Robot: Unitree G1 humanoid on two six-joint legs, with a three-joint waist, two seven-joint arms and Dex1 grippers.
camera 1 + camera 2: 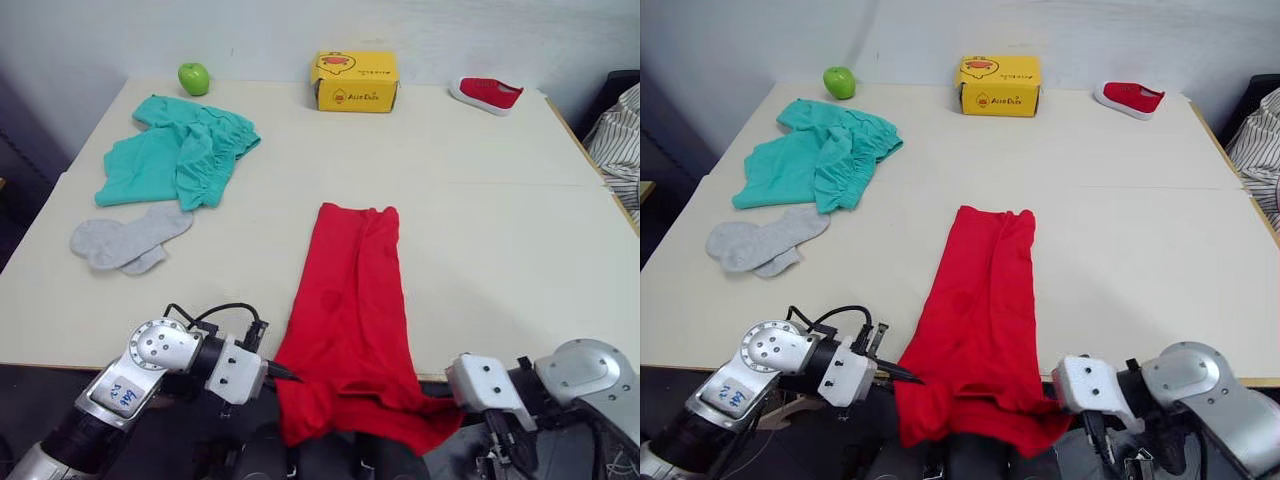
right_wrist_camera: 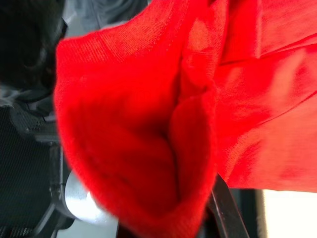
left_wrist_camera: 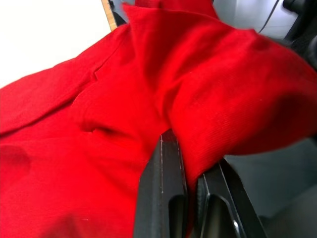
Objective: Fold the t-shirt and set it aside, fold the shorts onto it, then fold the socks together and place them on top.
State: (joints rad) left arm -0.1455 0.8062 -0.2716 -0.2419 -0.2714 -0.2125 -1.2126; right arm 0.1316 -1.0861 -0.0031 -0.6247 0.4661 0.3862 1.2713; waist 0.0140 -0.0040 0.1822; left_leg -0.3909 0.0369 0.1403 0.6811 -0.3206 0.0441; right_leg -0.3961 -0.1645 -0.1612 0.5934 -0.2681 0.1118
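Pinching the t-shirt [image 1: 350, 310] hem in both jaws, left gripper [image 1: 285, 374] and right gripper [image 1: 1050, 398] clenched; lifting evenly, carrying forward over the table [image 1: 480, 230], keeping edges aligned.

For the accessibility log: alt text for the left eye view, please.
A red t-shirt, folded into a long strip, hangs over the table's near edge, with the left gripper and right gripper at its lower corners. Teal shorts and grey socks lie far left.

- A pale beige table [image 1: 480, 250] spreads ahead of the claws (its near edge just beside them).
- A plain white wall [image 1: 250, 35] stands beyond it.
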